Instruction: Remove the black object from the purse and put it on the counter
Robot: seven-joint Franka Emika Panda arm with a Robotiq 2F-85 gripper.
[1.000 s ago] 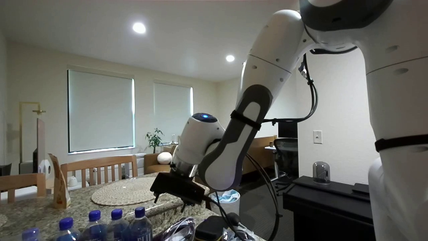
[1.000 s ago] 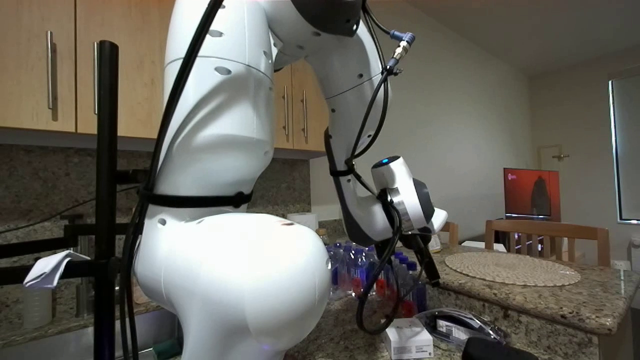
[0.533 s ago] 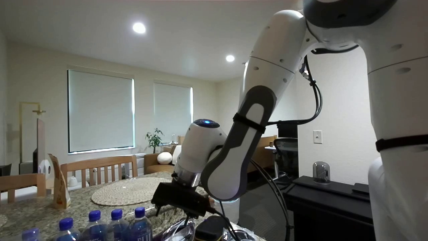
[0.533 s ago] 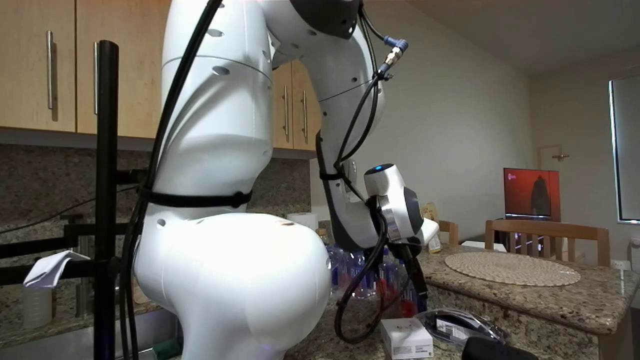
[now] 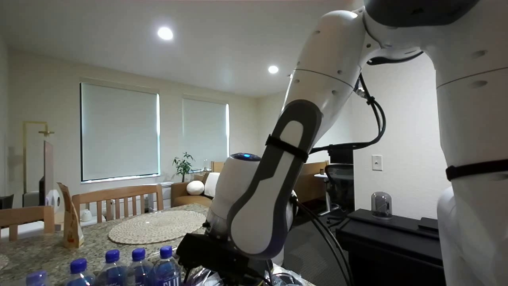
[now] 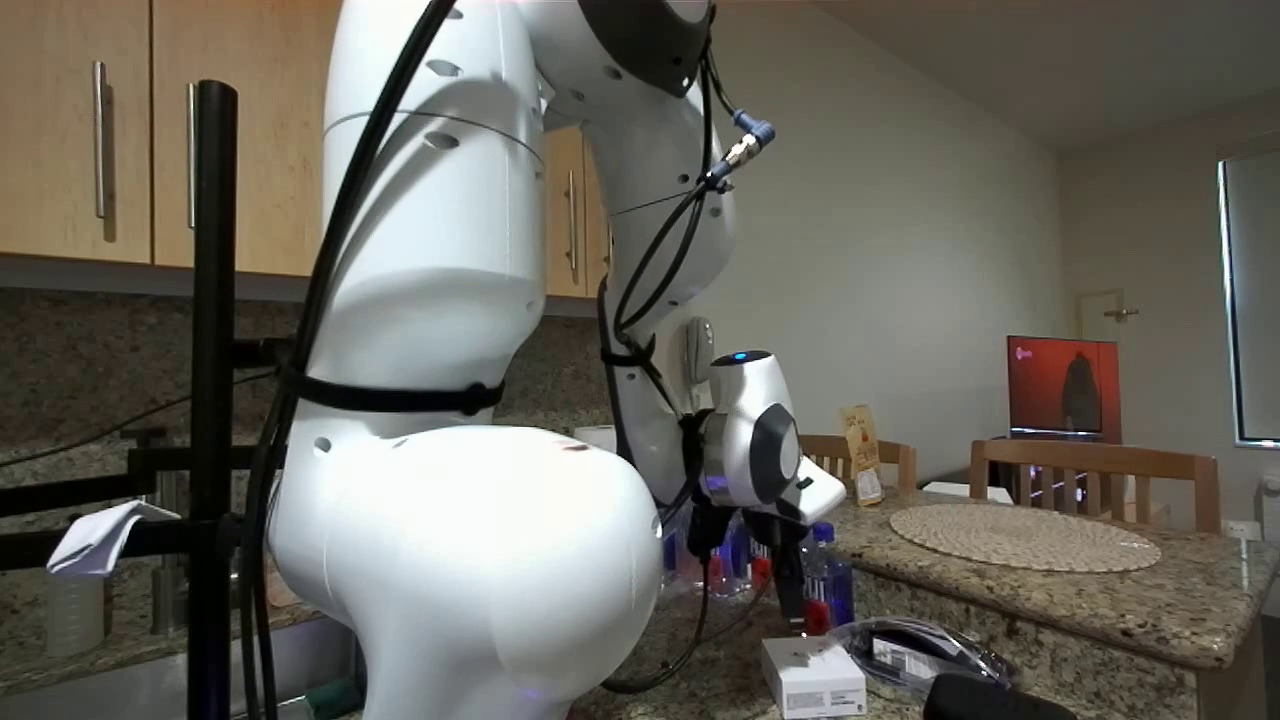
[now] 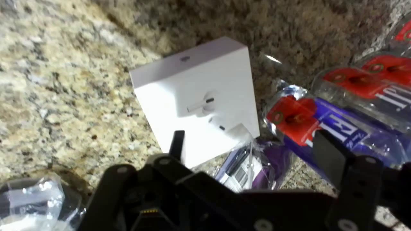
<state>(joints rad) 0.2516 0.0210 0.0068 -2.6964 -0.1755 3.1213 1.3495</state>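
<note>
My gripper (image 7: 250,141) is open and empty in the wrist view, its fingers apart above a white box and a clear plastic bag. In an exterior view the gripper (image 6: 790,610) points down beside the white box, near the bottles. A black rounded object (image 6: 985,698) is cut off at the bottom edge in that view; the gripper hides it in the opposite exterior view. No purse can be made out. The counter (image 7: 93,106) is speckled stone, with a lower level (image 6: 690,640) and a raised level (image 6: 1150,610).
A white box (image 7: 205,93) lies on the lower counter, also in an exterior view (image 6: 815,678). The clear bag (image 7: 253,166) holds purple and black things. Several blue-capped bottles (image 5: 166,266) stand alongside. More clear plastic (image 7: 35,202) lies lower left. A round mat (image 6: 1020,538) is on the raised level.
The gripper has come down toward the lower counter and away from the raised counter's edge. It now covers the black object in an exterior view. The objects on the counter look unmoved.
</note>
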